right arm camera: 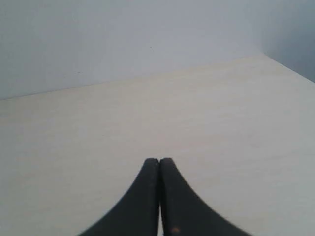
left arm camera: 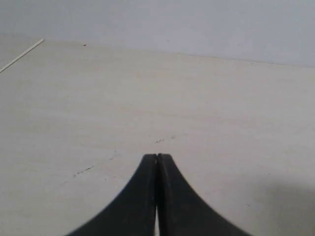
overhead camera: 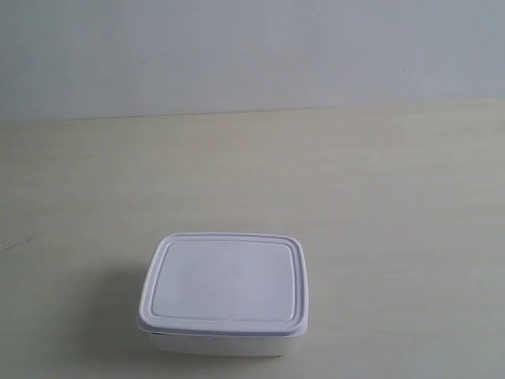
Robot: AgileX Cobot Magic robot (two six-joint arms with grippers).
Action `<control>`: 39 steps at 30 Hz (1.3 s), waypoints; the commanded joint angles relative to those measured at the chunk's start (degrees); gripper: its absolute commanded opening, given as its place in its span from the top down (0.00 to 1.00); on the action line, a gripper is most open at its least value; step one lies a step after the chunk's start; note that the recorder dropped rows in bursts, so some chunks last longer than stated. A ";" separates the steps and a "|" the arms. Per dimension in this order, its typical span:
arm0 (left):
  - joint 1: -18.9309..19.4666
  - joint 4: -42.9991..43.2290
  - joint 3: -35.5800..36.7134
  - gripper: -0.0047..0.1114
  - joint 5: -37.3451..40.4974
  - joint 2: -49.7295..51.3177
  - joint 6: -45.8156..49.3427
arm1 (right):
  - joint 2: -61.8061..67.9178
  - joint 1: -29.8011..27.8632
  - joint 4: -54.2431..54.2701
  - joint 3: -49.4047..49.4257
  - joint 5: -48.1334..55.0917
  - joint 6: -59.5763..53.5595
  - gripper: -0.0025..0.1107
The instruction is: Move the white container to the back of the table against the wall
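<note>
The white container (overhead camera: 223, 294) stands near the front of the table (overhead camera: 379, 197) in the exterior view, lid on, well short of the pale grey-blue wall (overhead camera: 252, 47). No arm shows in that view. In the left wrist view my left gripper (left arm camera: 157, 156) is shut with nothing between its black fingers, over bare table (left arm camera: 197, 98). The right wrist view has my right gripper (right arm camera: 159, 160) shut and empty too, above bare table (right arm camera: 147, 113) with the wall (right arm camera: 123, 34) beyond. Neither wrist view shows the container.
A few small dark specks (left arm camera: 83, 170) mark the tabletop ahead of the left gripper. A table edge (left arm camera: 22, 55) runs at one side in the left wrist view, and another table edge (right arm camera: 290, 69) shows in the right wrist view.
</note>
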 commanded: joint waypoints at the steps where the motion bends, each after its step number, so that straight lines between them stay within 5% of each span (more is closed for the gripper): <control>1: -0.43 -0.28 0.02 0.96 -0.28 -0.29 0.29 | -0.30 -0.24 0.02 0.25 -0.60 0.28 0.98; 15: -0.43 1.08 0.02 0.96 -0.41 -0.29 0.71 | -0.30 -0.24 0.02 0.25 -0.60 0.28 0.98; 26: -0.43 1.33 0.02 0.96 -14.81 -0.29 0.71 | -0.30 -0.24 0.02 0.25 -0.60 0.28 0.98; 39: -0.43 1.43 0.02 0.96 -18.75 -0.29 -0.01 | -0.30 -0.24 0.03 0.25 -3.23 0.28 0.98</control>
